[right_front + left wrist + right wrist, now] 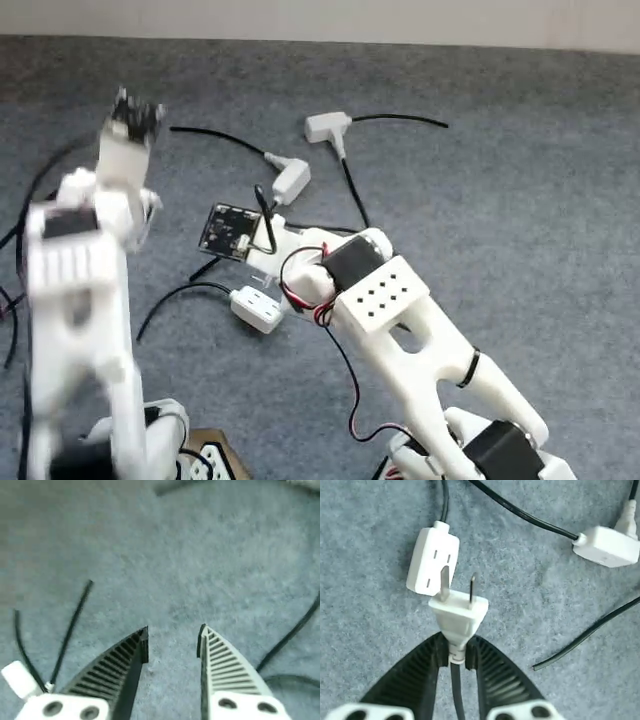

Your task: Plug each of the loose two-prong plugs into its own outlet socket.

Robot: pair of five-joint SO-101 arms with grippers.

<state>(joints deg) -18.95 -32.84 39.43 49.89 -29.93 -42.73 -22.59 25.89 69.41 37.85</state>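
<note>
Two arms work over a grey carpet [520, 200] that covers the table. At the far left of the high view we see the left arm [75, 270] raised high. In its wrist view the left gripper [172, 640] hangs above bare carpet with its fingers spread apart, and they carry nothing. A small white piece [17, 678] on a thin black cord lies just beside it on the carpet.

Nearer the middle, the outlet socket [258, 308] lies flat on the carpet at the end of a black cable [165, 300]. The right arm [390, 290] stretches from the lower right toward this place. In its wrist view the right gripper [457, 655] pinches the neck of the two-prong plug [458, 612], where the cord leaves the body. Both prongs point toward the outlet socket [432, 560] and are outside its slots. One prong overlaps the edge of the socket, and we cannot tell whether it touches it.

More to the right, an angled white connector [290, 181] lies on its cord. Beyond it, a T-shaped white connector [327, 126] lies well apart from the socket.
</note>
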